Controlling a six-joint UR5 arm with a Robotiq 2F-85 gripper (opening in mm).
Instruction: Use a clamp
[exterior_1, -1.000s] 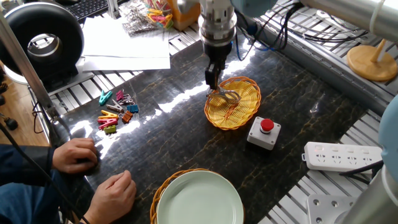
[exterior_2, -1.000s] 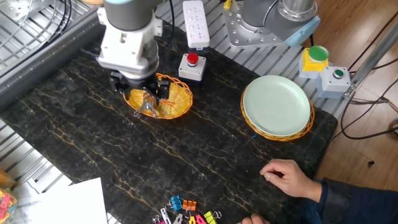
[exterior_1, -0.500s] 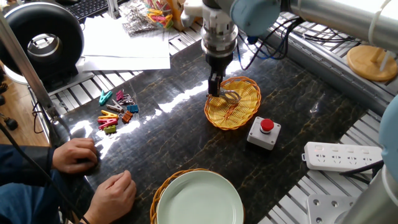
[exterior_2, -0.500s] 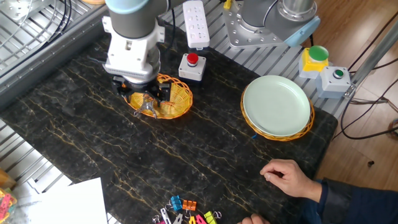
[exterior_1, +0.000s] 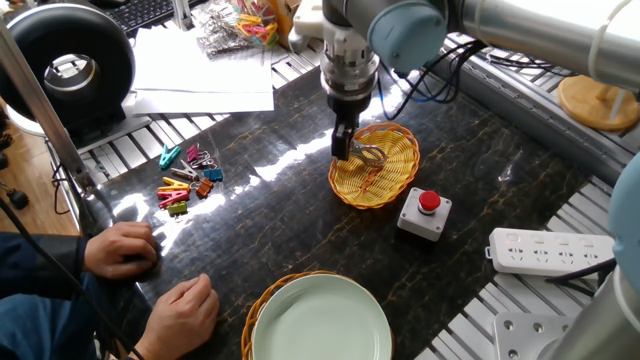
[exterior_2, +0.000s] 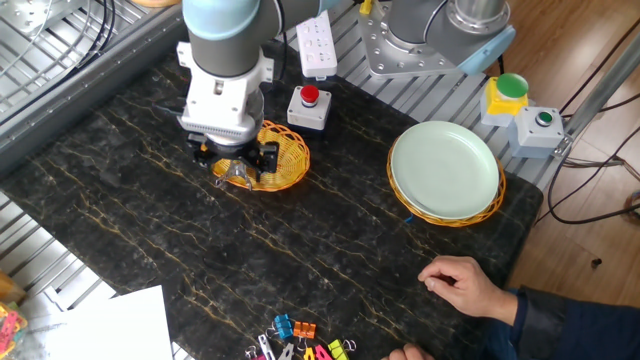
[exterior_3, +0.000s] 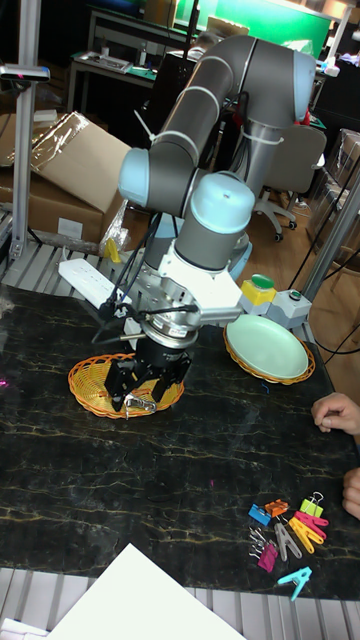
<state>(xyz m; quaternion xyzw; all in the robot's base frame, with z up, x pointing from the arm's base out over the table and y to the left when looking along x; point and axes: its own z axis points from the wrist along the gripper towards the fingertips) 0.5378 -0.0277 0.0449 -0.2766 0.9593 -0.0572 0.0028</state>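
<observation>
A small silvery clamp (exterior_1: 366, 155) with thin wire arms sits at the rim of the yellow wicker basket (exterior_1: 388, 178). My gripper (exterior_1: 342, 147) comes down from above and is wide open around the clamp at the basket's left edge. In the other fixed view the clamp (exterior_2: 238, 178) shows below my gripper (exterior_2: 236, 168), over the near rim of the basket (exterior_2: 280, 160). The tall fixed view has the clamp (exterior_3: 140, 405) between the dark fingers of the gripper (exterior_3: 143, 393), just above the basket (exterior_3: 88, 380).
A red-button box (exterior_1: 424, 212) stands right of the basket. A pale green plate (exterior_1: 320, 320) in a wicker holder sits near the front. Coloured pegs (exterior_1: 185, 182) lie to the left, near a person's hands (exterior_1: 125, 247). A white power strip (exterior_1: 548, 250) lies at the right.
The arm's wrist has come down a little above the basket. The fingertips are lower, and the clamp stays at nearly the same spot on the basket's rim.
</observation>
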